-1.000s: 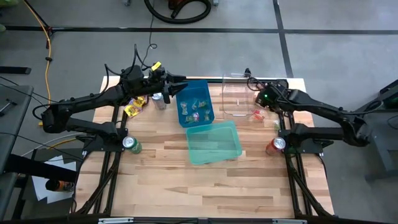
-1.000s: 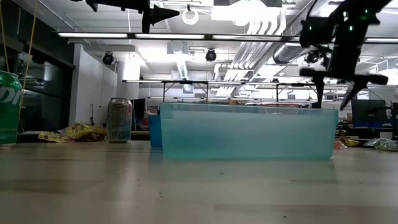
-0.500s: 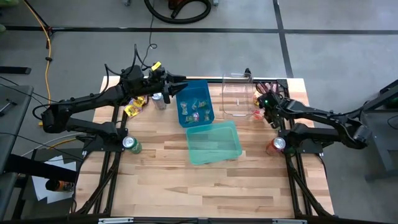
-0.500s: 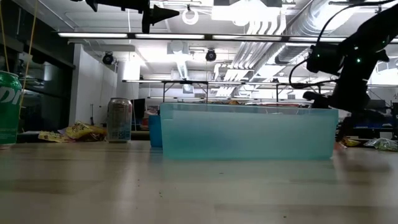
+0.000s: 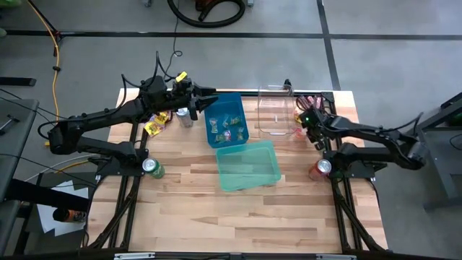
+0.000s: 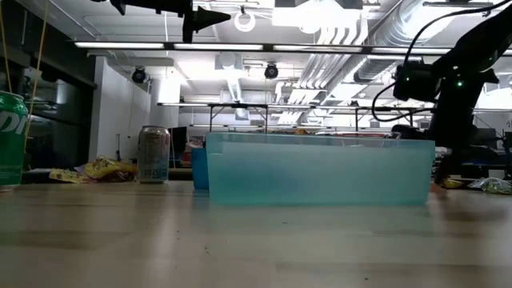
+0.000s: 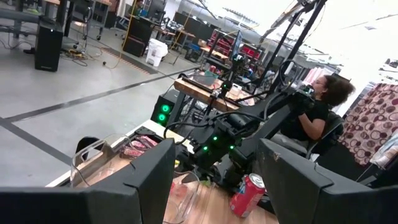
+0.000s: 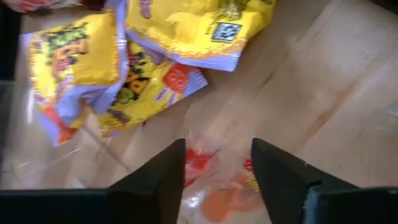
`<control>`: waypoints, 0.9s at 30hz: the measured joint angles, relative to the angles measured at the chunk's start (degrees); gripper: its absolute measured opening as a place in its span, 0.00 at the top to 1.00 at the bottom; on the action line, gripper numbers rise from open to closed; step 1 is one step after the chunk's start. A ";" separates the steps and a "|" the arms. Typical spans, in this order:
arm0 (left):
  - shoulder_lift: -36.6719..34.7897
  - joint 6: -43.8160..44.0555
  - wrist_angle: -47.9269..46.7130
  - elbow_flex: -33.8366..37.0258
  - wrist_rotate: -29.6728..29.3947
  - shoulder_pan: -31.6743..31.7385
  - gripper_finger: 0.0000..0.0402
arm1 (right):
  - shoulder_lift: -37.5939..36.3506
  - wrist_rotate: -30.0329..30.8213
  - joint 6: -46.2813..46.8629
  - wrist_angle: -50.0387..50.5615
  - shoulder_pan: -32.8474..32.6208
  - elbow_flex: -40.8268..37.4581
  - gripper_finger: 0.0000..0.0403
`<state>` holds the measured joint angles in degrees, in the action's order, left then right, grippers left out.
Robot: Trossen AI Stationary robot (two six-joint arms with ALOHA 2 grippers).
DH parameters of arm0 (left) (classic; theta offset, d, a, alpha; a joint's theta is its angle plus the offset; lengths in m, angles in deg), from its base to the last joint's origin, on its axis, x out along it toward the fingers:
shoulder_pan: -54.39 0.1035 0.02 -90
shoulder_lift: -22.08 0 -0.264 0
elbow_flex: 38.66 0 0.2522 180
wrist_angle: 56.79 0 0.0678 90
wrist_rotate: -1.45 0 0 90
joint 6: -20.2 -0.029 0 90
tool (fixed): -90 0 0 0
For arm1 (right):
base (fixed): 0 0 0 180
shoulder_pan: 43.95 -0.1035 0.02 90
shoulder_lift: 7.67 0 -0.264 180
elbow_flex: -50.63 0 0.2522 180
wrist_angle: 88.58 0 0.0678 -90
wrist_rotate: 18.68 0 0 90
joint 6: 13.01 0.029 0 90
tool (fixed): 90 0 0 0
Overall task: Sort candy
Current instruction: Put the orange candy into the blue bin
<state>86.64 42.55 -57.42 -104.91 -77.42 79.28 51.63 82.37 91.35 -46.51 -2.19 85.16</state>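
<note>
My right gripper (image 8: 217,148) is open and low over the table, just right of the clear bin (image 5: 276,112). Its fingers stand on either side of a small clear-wrapped red-orange candy (image 8: 210,177) without plainly touching it. Yellow packets with purple print (image 8: 81,68) lie flat on the wood just beyond. My left gripper (image 5: 214,95) hangs open and empty in the air over the far left corner of the blue bin (image 5: 227,121), which holds several small candies. More yellow packets (image 5: 155,125) lie at the table's left, and maroon-pink wrappers (image 5: 310,100) at the far right corner.
An empty teal bin (image 5: 249,165) sits near the table's middle. A silver can (image 5: 184,115) stands left of the blue bin, a green can (image 5: 151,167) at the left edge and a red can (image 5: 320,168) at the right edge. A person (image 7: 320,102) sits beyond the table.
My right gripper has come down from high above the table to just over the wood beside the clear bin's right wall, shifting slightly toward the near edge and onto the candy there. The left arm has kept still.
</note>
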 joint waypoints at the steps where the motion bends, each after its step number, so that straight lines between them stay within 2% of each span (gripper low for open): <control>1: -0.02 0.01 0.00 0.00 0.00 0.02 0.46 | 0.72 0.00 0.24 -0.11 0.00 0.00 0.61; 7: -0.02 0.04 -0.02 0.00 0.02 0.00 0.46 | 3.50 0.04 -0.57 -2.50 0.00 0.00 0.78; 15: -0.02 0.06 -0.02 0.00 0.02 0.00 0.46 | 3.24 1.99 -9.48 -3.07 0.00 0.00 0.97; 21: -0.02 0.11 -0.02 0.00 0.02 0.00 0.46 | -0.42 3.95 -17.11 -2.80 0.06 0.00 1.00; 27: -0.02 1.63 -0.02 0.00 -0.24 0.00 0.46 | -6.86 7.78 -20.00 -1.28 0.09 0.74 1.00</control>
<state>86.62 44.18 -57.44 -104.91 -77.66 79.28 44.77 90.15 71.34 -47.79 -2.10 85.91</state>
